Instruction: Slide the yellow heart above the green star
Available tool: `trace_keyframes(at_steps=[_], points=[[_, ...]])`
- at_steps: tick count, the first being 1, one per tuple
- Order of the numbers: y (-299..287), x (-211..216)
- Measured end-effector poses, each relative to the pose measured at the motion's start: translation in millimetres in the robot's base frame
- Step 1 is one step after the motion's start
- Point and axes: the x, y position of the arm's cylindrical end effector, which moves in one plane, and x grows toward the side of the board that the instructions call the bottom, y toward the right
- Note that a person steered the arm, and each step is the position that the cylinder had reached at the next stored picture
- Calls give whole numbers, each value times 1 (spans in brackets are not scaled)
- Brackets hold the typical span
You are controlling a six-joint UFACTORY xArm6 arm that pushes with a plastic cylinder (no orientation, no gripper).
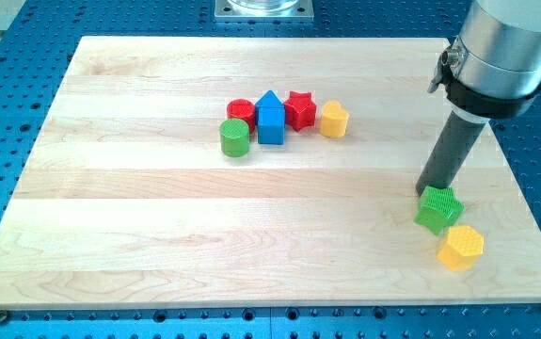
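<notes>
Nearest: yellow hexagon (461,247) below green star (438,208); tip (427,193) touching star's upper edge (no gripper). Undone, 1 push left.

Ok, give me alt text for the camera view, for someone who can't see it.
My tip touches the top edge of a green star near the wooden board's right side, with a yellow block just below-right. Near the top centre cluster a green cylinder, red cylinder, blue block, red star and yellow block.
</notes>
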Motion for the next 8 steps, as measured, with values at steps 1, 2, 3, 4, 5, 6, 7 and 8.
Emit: trace_keyframes(at_steps=[1,2,3,4,5,6,7,8], points=[[-79,-14],[-162,-16],[-142,-83],[-113,-121],[-54,-113],[-64,-155],[-15,-156],[-14,-73]])
